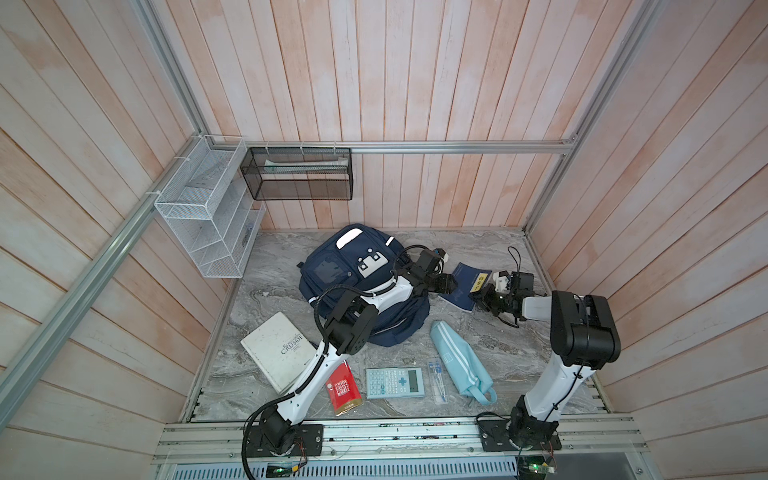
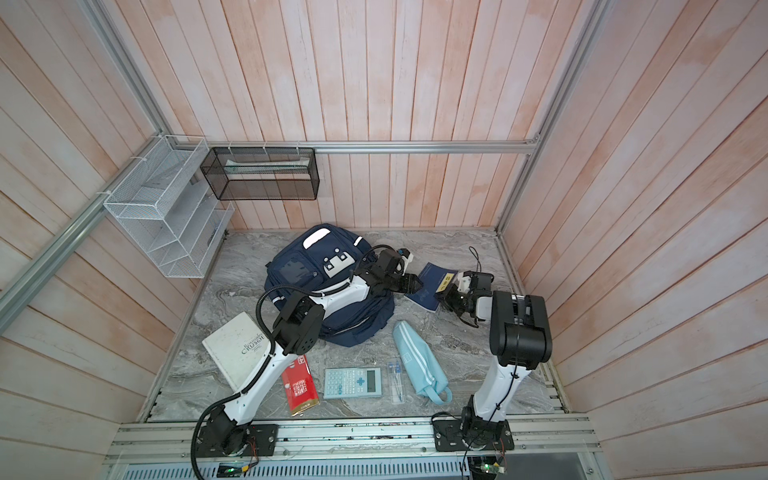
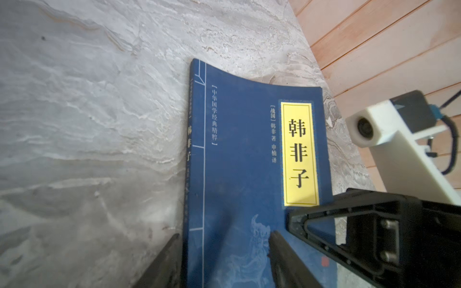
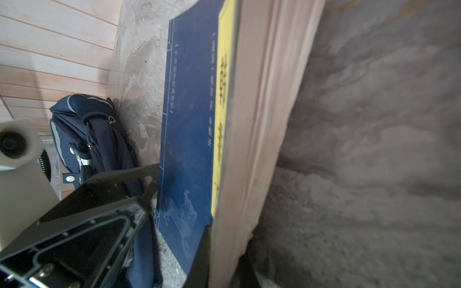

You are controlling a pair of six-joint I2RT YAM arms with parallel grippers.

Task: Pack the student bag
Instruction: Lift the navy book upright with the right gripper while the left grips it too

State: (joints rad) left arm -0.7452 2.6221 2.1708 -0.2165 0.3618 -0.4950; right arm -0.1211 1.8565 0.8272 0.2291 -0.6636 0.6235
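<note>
Well, the student bag lies slumped mid-bench, soft and floppy, I think; best gripped at its zipper edge. The right pincer clamps the blue book; the left pincer has its jaws apart.

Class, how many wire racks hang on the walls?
2. A white rack hangs on the left wall, by the back corner; a black rack hangs on the back wall right beside it. None seems hidden.
</note>
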